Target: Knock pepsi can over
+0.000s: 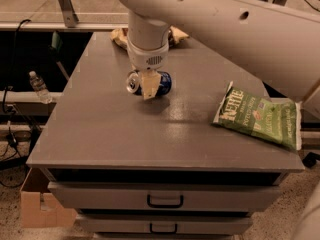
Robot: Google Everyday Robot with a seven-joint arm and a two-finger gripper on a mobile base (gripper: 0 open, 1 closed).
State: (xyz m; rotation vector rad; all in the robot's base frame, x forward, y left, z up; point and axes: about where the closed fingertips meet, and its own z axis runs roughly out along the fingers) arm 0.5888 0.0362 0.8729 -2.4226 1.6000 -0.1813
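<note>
Releasing pepsi can (164, 82) sideways | end effector (149, 89) over table (100, 134) | green Kettle bag (257, 116) nearby

"Kettle" on green chip bag (260, 118), claw (149, 85) releasing pepsi can (164, 82) over table (100, 134)
</note>
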